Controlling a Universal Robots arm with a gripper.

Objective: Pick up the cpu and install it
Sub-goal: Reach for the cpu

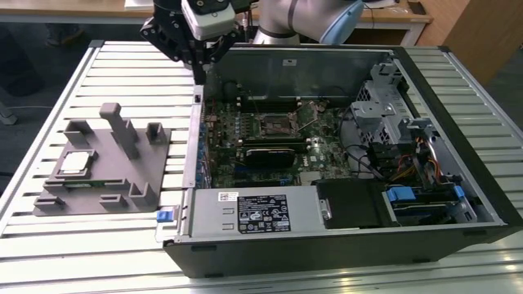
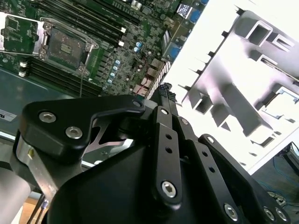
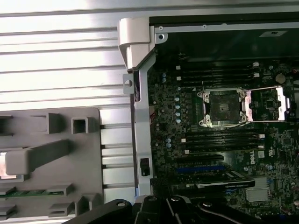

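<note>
Gripper (image 1: 198, 72) hangs in the upper left of the exterior view, above the rim of the case (image 1: 343, 245), on the side facing the fixture (image 1: 122, 184). In the second wrist view its fingers (image 2: 163, 100) meet at the tips with nothing between them: pincer drawn narrow, carrying nothing.

Cpu (image 1: 75, 162) lies flat, metal top up, in a square pocket of the fixture at the exterior view's left, well apart from the gripper. The pocket walls likely keep it square for a repeatable grasp. Not yet picked up.

Socket (image 3: 220, 108) sits mid-board in the case. Its load plate (image 3: 268, 103) is swung open beside it, leaving the seat bare, presumably so the chip can drop straight in.

Case lies on its side with the panel off, board facing up, which gives the arm access from above.
</note>
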